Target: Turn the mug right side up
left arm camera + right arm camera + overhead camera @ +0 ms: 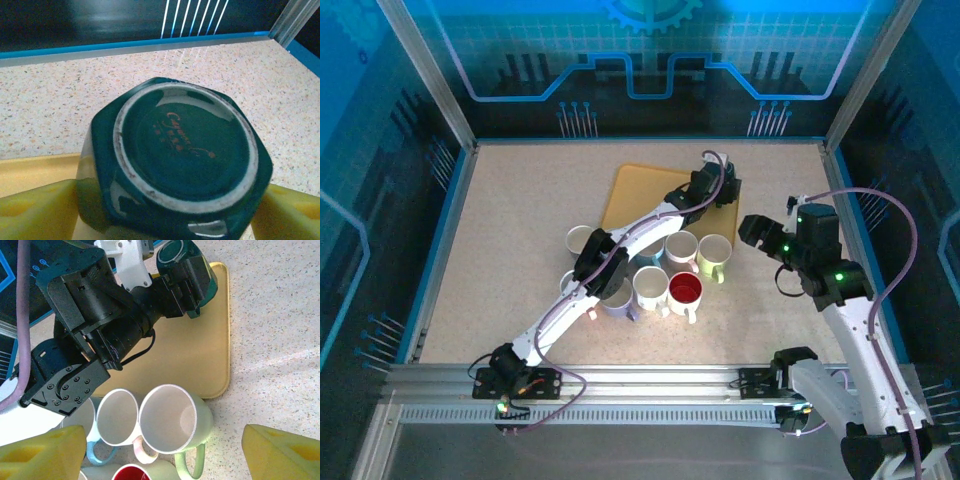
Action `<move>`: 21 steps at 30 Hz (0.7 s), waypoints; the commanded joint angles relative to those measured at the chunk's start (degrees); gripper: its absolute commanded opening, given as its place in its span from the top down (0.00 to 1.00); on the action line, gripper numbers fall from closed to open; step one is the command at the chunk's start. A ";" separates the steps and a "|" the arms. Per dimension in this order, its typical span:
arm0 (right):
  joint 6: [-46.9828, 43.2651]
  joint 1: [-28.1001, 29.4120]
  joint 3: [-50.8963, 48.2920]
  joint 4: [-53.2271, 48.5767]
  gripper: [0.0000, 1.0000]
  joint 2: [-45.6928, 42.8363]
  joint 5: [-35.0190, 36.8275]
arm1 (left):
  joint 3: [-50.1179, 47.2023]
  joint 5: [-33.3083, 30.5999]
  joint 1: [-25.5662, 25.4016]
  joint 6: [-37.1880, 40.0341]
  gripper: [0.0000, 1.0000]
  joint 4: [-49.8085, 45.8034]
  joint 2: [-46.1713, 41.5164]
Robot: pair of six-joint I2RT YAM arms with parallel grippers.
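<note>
The dark teal mug stands upside down, its ringed base facing up, on the far right corner of the yellow tray. My left gripper reaches across the tray and is closing on the mug, a yellow finger on each side. From the right wrist view the mug sits in the left gripper's black jaws at the tray's top edge. My right gripper hangs open above the table right of the tray, with nothing between its fingers.
A cluster of upright mugs stands just in front of the tray: a pale green one, a cream one, a red-lined one and several white ones. The left arm crosses over them. Blue-framed walls surround the table.
</note>
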 commanded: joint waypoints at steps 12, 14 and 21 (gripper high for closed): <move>1.83 -0.05 -0.57 1.27 0.22 -2.42 -1.21 | -2.06 2.16 1.29 -2.81 0.50 -0.12 -4.23; 1.85 0.12 -0.81 1.49 0.22 -2.90 -1.09 | -5.92 3.97 2.14 -4.76 0.53 2.21 -7.25; 1.42 0.44 -0.59 1.97 0.25 -3.67 -0.92 | -19.70 14.59 7.01 -17.34 0.60 13.89 -17.93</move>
